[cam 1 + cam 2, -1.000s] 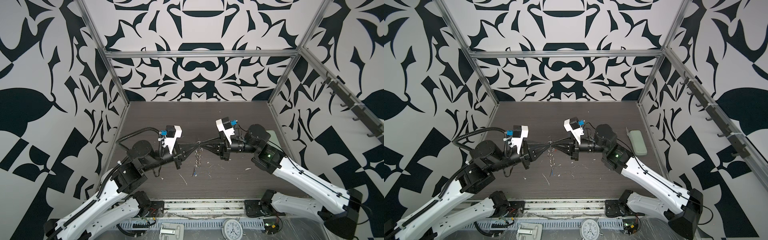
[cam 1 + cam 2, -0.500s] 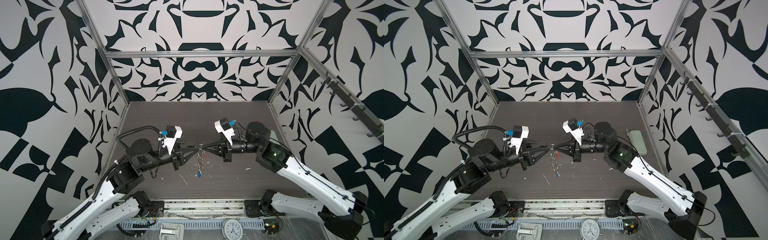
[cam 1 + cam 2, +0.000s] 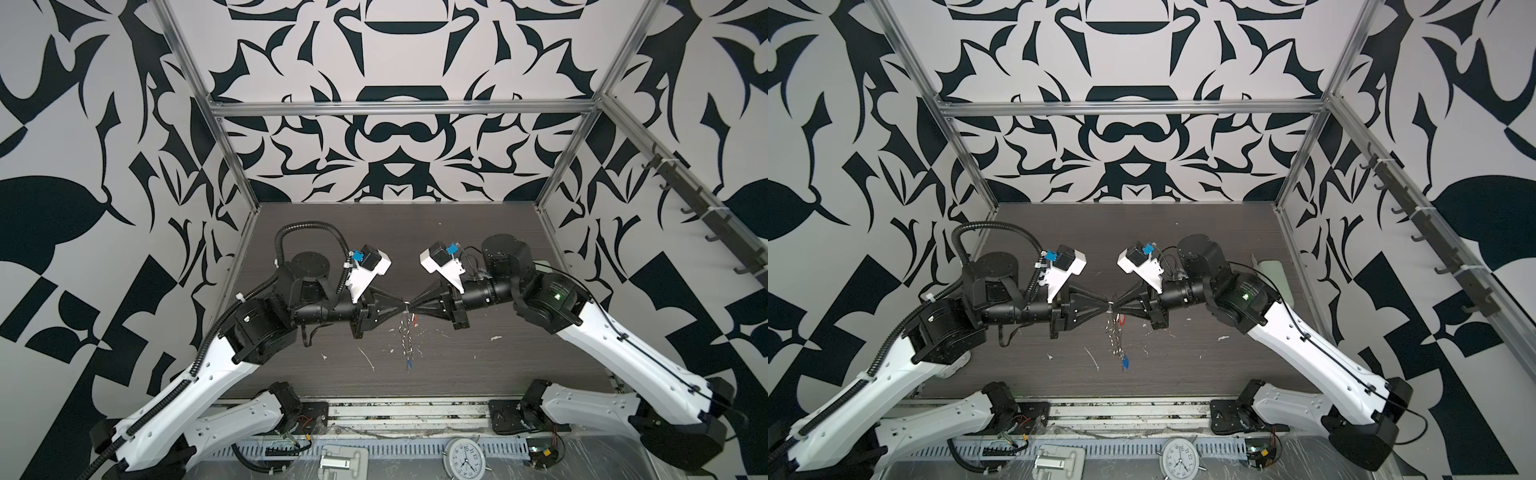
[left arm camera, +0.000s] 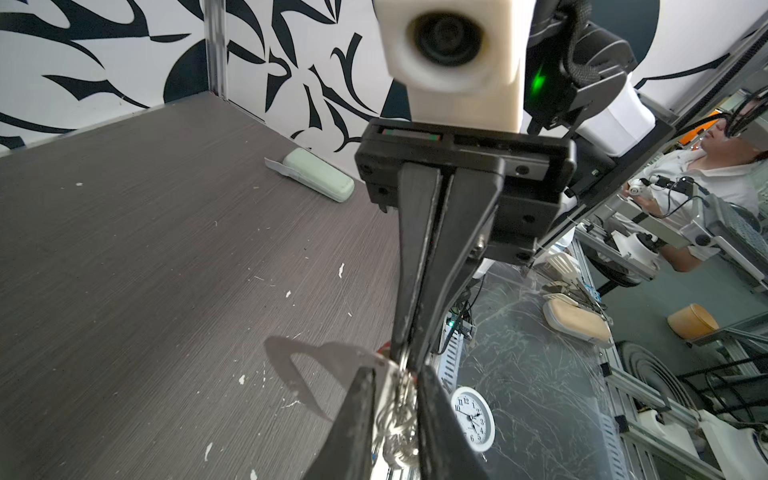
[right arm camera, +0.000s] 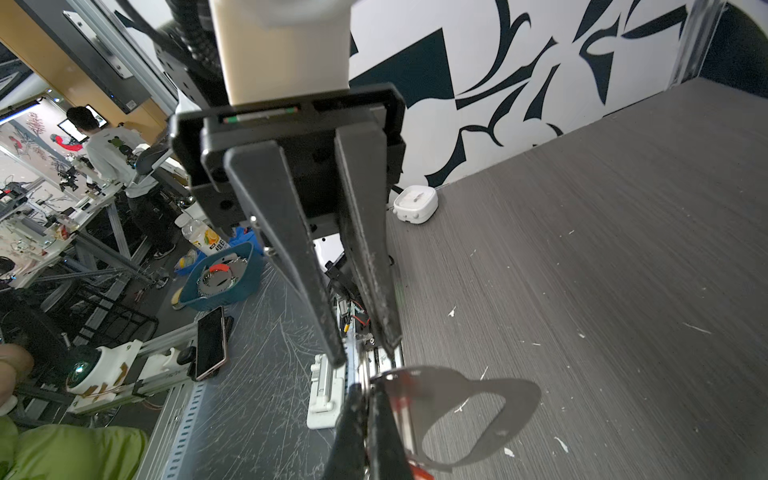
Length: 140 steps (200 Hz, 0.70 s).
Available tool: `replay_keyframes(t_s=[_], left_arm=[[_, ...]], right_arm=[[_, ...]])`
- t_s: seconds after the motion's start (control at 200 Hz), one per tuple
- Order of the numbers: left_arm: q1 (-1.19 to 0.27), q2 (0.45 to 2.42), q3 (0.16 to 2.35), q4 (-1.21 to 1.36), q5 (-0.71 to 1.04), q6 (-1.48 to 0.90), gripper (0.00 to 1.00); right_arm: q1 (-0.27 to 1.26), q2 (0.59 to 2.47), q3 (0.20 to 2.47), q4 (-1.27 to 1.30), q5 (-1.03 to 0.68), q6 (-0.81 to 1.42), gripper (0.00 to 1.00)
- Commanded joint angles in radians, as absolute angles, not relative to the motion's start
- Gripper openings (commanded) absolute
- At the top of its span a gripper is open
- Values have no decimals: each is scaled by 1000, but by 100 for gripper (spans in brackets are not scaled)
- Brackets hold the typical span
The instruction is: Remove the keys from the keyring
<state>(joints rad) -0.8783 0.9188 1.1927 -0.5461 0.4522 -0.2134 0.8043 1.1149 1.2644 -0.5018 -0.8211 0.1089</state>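
Keyring (image 3: 405,337) aloft, chain dangling!
We see its silver rings hanging, blue-tagged key (image 3: 409,364) lowest; right gripper (image 3: 411,311) clenches it, left gripper (image 3: 402,311): hold we cannot tell.

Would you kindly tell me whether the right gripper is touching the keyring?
Touching: in the left wrist view the right gripper is shut, its tips pinching the keyring.

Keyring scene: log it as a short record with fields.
keyring: dangles below the meeting gripper tips, over the table
left gripper: jaws slightly apart, rings between them; grip unclear
right gripper: shut on keyring
red-tagged key: on the chain, near its top
blue-tagged key: at the chain's bottom
keys removed: none
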Motion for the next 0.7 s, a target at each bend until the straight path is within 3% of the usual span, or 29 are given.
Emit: replay_keyframes(t_s=[0.0, 0.155, 0.6, 0.695], left_arm=[[-881, 931, 1226, -626, 501, -192, 19], [-881, 941, 1233, -627, 502, -190, 14], [-881, 950, 1254, -635, 466, -178, 14], [-880, 954, 1256, -635, 467, -177, 9]], right_arm=[[801, 1109, 1324, -515, -854, 81, 0], [799, 1122, 1337, -523, -853, 81, 0], [801, 1154, 1371, -563, -862, 71, 0], [801, 1156, 1370, -566, -860, 72, 0]])
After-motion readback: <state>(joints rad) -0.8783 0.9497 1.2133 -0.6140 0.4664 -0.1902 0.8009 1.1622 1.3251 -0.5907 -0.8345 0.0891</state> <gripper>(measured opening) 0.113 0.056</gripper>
